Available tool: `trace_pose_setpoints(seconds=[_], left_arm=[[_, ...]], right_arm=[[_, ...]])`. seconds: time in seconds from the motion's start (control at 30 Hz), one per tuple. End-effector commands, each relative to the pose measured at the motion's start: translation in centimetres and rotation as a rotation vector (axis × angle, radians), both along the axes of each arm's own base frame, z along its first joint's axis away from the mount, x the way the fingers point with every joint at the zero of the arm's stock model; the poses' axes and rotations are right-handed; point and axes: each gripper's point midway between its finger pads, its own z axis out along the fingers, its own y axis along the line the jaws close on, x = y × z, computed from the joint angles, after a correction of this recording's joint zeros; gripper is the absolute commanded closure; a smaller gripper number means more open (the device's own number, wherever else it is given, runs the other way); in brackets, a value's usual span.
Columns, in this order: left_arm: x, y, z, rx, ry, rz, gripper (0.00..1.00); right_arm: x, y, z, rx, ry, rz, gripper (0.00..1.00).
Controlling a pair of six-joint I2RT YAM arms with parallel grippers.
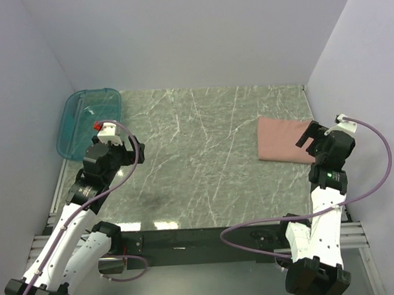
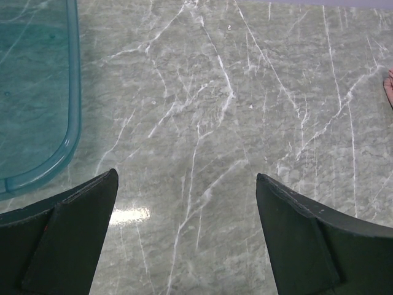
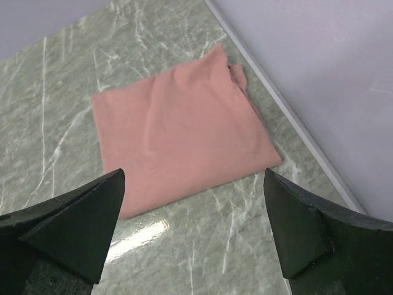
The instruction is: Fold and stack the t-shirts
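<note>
From above, shows the t-shirt (image 1: 281, 142) folded to a flat salmon-pink rectangle at the right edge of the veined marble table (image 1: 204, 154), one corner hidden behind the right gripper (image 1: 308, 140), translucent teal bin (image 1: 86, 122) far left. At the left wrist, finds the left gripper (image 2: 186, 178) spread wide and empty over glossy stone, bin cut off. At the right wrist, finds jaws equally wide, empty, facing the soft, faintly creased t-shirt.

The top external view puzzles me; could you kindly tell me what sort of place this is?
Probably a lab robot test cell: a left arm and right arm mounted at a marble-patterned table, plain pale walls enclosing it, and a folded pink t-shirt and teal bin laid out.
</note>
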Motion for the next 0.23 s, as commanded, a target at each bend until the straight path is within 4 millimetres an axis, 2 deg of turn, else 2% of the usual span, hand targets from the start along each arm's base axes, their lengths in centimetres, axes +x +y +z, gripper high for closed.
trace_pose_setpoints(seconds=[0.0,0.2], left_arm=[[0.06,-0.29,1.2,-0.004,-0.047,-0.023,0.01],[0.01,-0.44,1.35,-0.007,-0.051,-0.032,0.01]], right_arm=[[0.21,-1.14,1.67,-0.03,-0.069,-0.06,0.0],[-0.26,-1.35,2.36,-0.081,-0.078,-0.057,0.0]])
